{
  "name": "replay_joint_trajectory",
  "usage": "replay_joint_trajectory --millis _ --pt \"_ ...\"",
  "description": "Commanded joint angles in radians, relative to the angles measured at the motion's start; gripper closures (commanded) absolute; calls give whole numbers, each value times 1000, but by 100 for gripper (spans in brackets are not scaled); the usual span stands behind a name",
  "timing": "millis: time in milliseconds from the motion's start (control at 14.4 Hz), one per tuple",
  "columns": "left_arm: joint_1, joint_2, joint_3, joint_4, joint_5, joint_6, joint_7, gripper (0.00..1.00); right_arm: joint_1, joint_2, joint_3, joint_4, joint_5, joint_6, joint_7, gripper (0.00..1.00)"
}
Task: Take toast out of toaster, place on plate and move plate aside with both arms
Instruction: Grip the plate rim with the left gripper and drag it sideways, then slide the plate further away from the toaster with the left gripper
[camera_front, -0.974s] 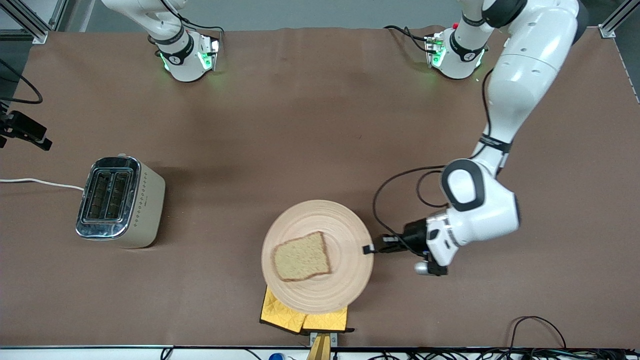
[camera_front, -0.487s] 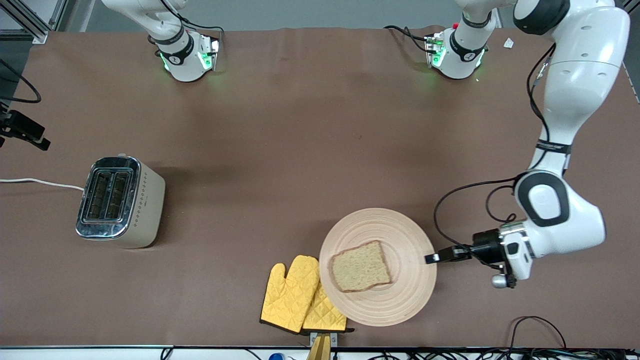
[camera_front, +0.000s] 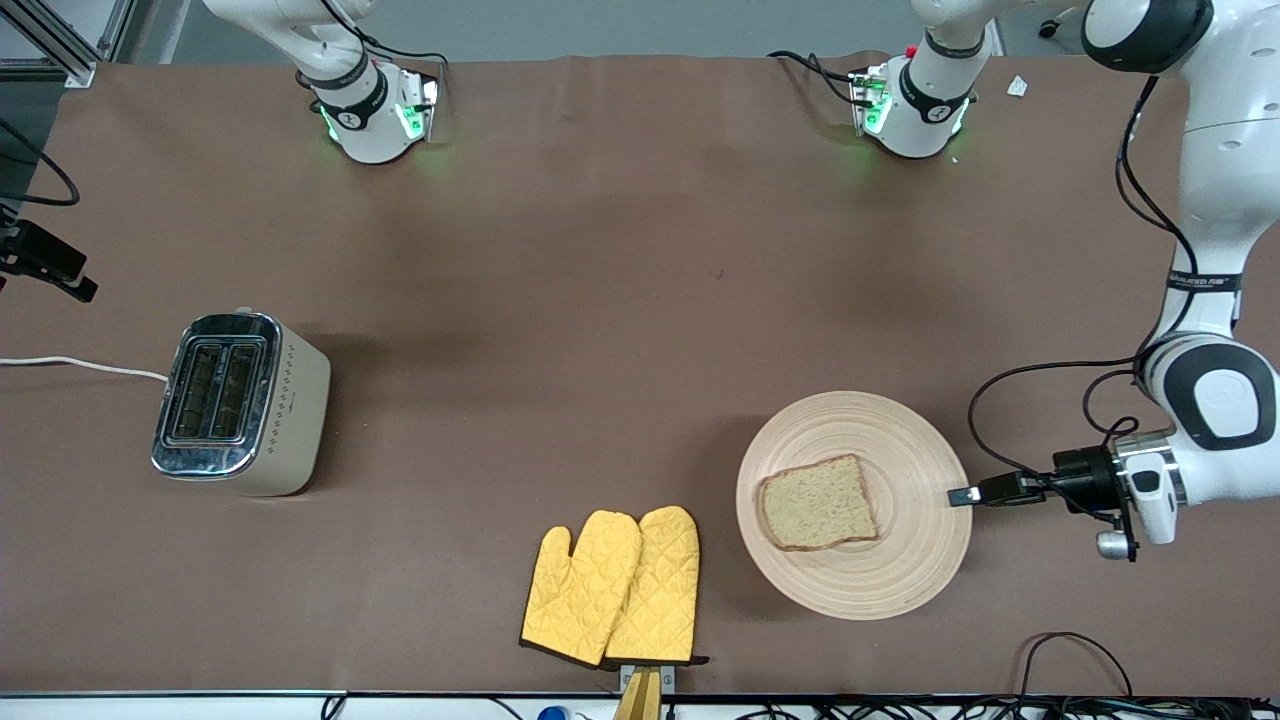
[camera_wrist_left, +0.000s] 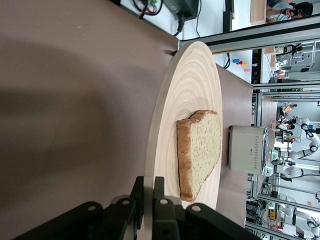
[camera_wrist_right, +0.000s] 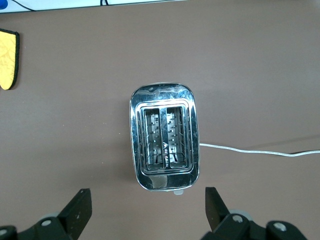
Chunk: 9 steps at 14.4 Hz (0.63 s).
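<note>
The round pale wooden plate (camera_front: 885, 440) is toward the left arm's end of the table, with the toast (camera_front: 818, 503) lying flat on it. My left gripper (camera_front: 962, 495) is shut on the plate's rim at the edge toward the left arm's end. In the left wrist view the two fingers pinch the rim of the plate (camera_wrist_left: 190, 95) at my left gripper (camera_wrist_left: 151, 182), and the toast (camera_wrist_left: 200, 150) lies just past them. My right gripper (camera_wrist_right: 146, 192) hangs open high over the toaster (camera_wrist_right: 165, 137), holding nothing. Its fingers show at the left edge of the front view.
Two yellow quilted oven mitts (camera_front: 612, 585) lie side by side by the table's front edge, beside the plate. The silver toaster (camera_front: 240, 400) stands toward the right arm's end, its white cord (camera_front: 80, 365) trailing off. Cables (camera_front: 1075, 650) lie along the front edge.
The left gripper has carried the plate with the toast toward the left arm's end of the table, off the mitts, which now lie uncovered. The toaster has not moved.
</note>
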Motion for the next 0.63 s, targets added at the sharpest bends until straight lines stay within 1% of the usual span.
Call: replay_joint_trajectory --millis 0,348,487,557 --pt "63 -14 -17 -57 -6 -29 90 100 -23 -17 13 -7 -1 8 -11 0" --pt "175 8 -16 -147 -6 -49 225 100 -24 -16 14 -6 -6 19 -11 0" --pt "216 38 -8 -144 11 -58 248 100 -23 -16 14 -7 -12 11 -9 0" --pt "227 54 -4 -140 40 -58 268 100 -21 -16 14 -7 -14 11 -11 0"
